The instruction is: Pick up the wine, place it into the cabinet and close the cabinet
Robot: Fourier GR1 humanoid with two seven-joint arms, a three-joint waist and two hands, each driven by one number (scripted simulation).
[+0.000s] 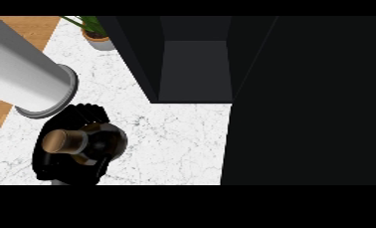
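Left black hand shows at the lower left of the head view, curled round the dark wine bottle with the bronze-brown cap (64, 141).

The wine bottle stands upright in the hand over the white marble counter (176, 142) at the lower left, its round cap facing up and its dark shoulder showing to the right of the cap. The fingers wrap the bottle's body from the left and below and hide most of it. To the right and further back stands the tall black cabinet (195, 67), door open, its dark grey inside bare to view. A small potted green plant in a terracotta-rimmed pot (95, 35) sits on the counter at the far left, beside the cabinet's left wall. A strip of wooden floor (29, 25) shows beyond the counter's edge.
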